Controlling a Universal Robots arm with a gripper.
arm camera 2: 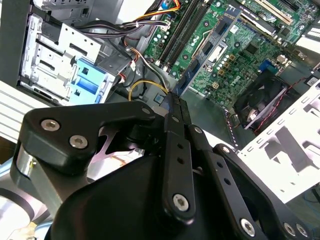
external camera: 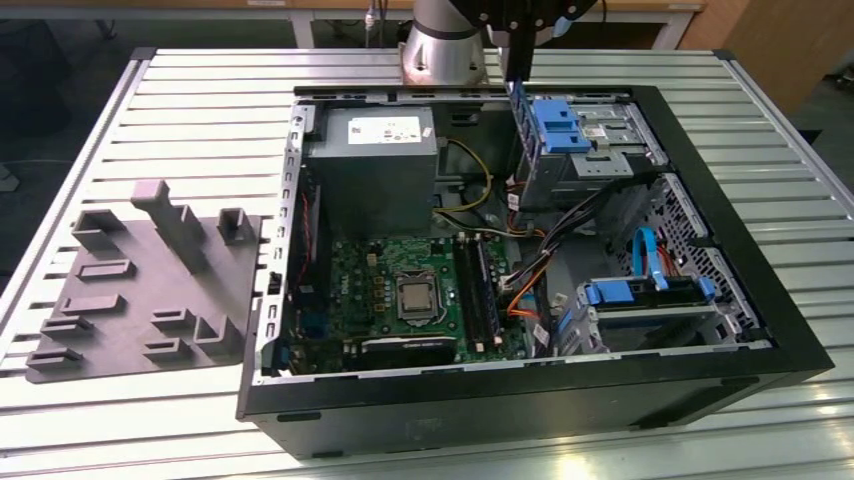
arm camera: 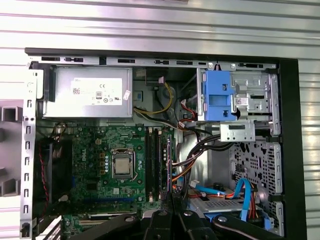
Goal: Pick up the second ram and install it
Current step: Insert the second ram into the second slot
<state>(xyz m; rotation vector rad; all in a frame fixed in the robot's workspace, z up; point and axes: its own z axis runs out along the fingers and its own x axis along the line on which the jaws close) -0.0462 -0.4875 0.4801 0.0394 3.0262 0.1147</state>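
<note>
Black gripper [external camera: 515,72], exterior view: above the far part of the open computer case [external camera: 534,405], beside the blue drive bracket [external camera: 558,125].
Ram [external camera: 515,108], exterior view: hangs upright from the gripper, well above the motherboard [external camera: 387,290].
Fingers [arm camera 2: 177,135], second wrist view: closed tight on one end of the ram [arm camera 2: 210,45], which juts out over the board.
Ram [arm camera: 170,165], first wrist view: seen edge-on, near the long black slots [arm camera: 152,160].

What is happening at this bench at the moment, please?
The robot arm's gripper is shut on the second ram, holding it above the open computer case. The stick is not yet in a slot on the motherboard. A grey tray lies beside the case on the exterior view's left.
</note>
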